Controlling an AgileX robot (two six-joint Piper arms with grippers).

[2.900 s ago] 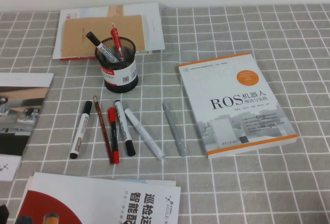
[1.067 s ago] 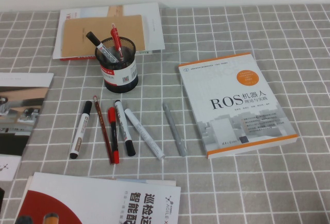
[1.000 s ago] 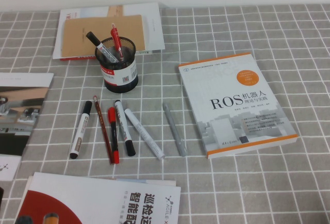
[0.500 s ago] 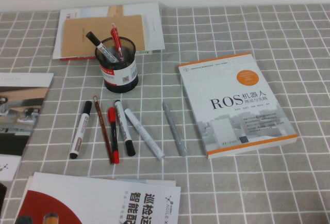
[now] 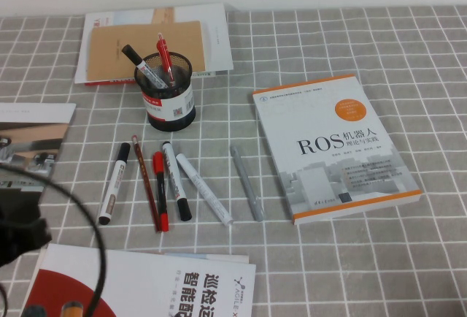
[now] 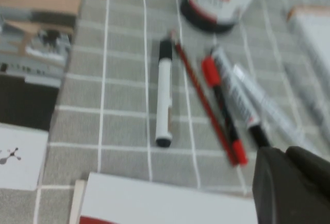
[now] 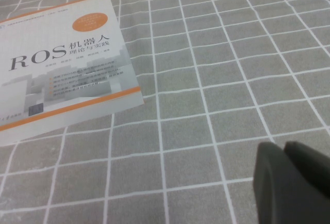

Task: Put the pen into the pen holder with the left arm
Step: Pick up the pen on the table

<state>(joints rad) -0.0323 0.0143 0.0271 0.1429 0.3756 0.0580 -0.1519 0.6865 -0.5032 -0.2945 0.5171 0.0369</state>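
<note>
Several pens [image 6: 164, 100] flat on cloth, apart from clenched left hand [image 6: 294, 182], right hand [image 7: 291, 180] clenched.

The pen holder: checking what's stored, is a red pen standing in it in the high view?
Yes, a red pen stands in the pen holder beside a black-capped marker.
</note>
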